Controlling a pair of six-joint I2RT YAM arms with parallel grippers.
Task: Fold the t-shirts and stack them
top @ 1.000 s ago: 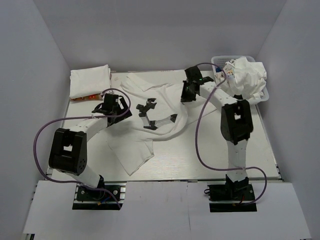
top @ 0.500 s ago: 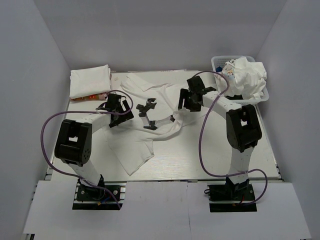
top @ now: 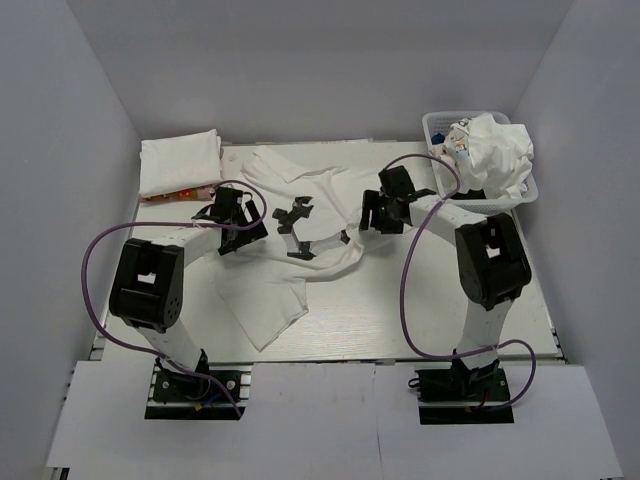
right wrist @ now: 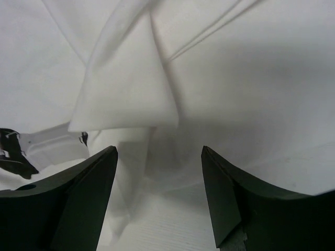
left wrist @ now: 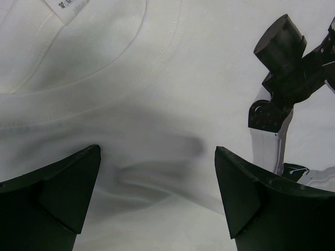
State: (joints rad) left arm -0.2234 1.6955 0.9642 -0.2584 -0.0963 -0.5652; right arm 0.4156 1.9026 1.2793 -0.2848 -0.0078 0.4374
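A white t-shirt [top: 300, 260] with a black chest print [top: 296, 226] lies spread and wrinkled across the middle of the table. My left gripper [top: 240, 222] is open, low over its left side; in the left wrist view [left wrist: 157, 151] the jaws straddle a soft wrinkle below the collar [left wrist: 104, 68], with the print [left wrist: 282, 78] to the right. My right gripper [top: 372, 215] is open over the shirt's right edge; in the right wrist view [right wrist: 158, 149] the jaws straddle a folded flap [right wrist: 125, 99]. A folded white shirt [top: 180, 162] lies at the back left.
A white lattice basket [top: 436, 125] at the back right holds a heap of crumpled white shirts [top: 495, 150]. Something orange-red [top: 176, 193] shows under the folded shirt's front edge. Grey walls close in the table on the left, back and right.
My right gripper has moved toward the front and right, from the shirt's back edge to its right edge. The shirt's right side has bunched inward. My left gripper has barely moved.
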